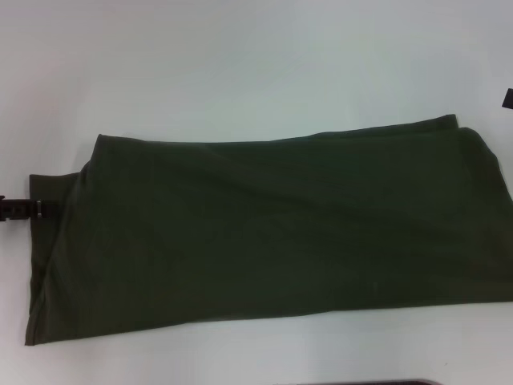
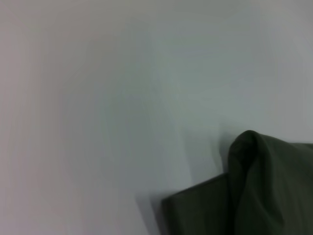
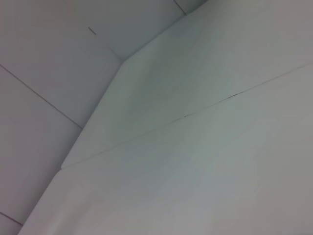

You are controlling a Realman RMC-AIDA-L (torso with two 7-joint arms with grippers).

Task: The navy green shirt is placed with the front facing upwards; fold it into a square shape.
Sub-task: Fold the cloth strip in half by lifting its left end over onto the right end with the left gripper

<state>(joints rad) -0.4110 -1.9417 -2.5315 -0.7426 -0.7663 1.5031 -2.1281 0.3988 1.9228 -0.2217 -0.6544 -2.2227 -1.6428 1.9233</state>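
One navy green shirt [image 1: 272,233] folded lengthwise on white table [image 1: 240,64]; left claw [image 1: 20,209] state unclear.

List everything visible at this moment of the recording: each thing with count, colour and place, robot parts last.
navy green shirt: one, dark olive green, folded lengthwise into a long band across the middle of the table, plain side up, no lettering showing; a raised corner of it shows in the left wrist view.
table: one, white, under the shirt; the right wrist view shows its bare surface and edge.
left tool: one, dark, at the head view's left edge, at the shirt's left end; whether it grips the cloth cannot be told.
right tool: a small dark part at the head view's right edge, above the shirt's right end.
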